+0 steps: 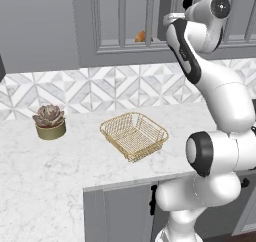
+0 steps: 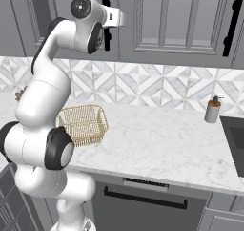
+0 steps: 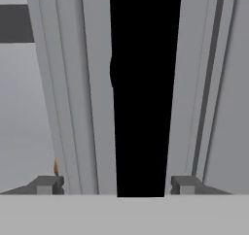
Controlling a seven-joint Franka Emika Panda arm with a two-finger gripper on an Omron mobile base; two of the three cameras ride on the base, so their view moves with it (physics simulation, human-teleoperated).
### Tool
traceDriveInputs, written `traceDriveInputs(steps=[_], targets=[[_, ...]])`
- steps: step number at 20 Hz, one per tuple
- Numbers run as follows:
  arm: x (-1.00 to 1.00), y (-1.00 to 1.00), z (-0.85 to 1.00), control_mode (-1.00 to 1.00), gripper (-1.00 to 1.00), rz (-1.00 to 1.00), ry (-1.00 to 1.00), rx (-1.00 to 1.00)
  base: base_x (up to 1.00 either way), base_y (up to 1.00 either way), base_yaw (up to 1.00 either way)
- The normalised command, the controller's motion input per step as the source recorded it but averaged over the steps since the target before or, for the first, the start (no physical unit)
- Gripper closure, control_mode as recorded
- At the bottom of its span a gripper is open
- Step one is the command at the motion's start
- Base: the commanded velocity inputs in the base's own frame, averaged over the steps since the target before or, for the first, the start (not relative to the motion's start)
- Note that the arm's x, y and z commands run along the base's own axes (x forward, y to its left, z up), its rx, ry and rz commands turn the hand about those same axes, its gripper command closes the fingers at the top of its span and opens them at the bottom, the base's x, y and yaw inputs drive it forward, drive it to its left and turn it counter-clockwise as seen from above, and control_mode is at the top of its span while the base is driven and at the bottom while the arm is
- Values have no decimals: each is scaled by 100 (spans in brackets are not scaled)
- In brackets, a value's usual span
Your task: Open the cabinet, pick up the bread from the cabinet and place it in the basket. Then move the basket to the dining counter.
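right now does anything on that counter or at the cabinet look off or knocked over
Nothing stands out. The basket sits level on the counter, the potted plant stands upright, the soap bottle too, and the bread lies behind the cabinet glass.

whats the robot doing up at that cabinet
The white arm has raised its pincer to the cabinet, one finger on each side of the black bar handle, jaws not yet clamped. The door looks shut, with the bread behind the glass. The gold basket sits empty on the worktop below.
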Motion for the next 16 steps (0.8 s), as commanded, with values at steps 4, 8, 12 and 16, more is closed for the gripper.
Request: traceDriveInputs(steps=[4,8,12,16], targets=[[22,0,0,-100,100,1,-1,0,0,0,0],[-2,2,0,-100,100,-2,2,0,0,0,0],[-36,17,0,-100,100,-21,3,0,0,0,0],[-66,49,0,-100,100,-33,2,0,0,0,0]])
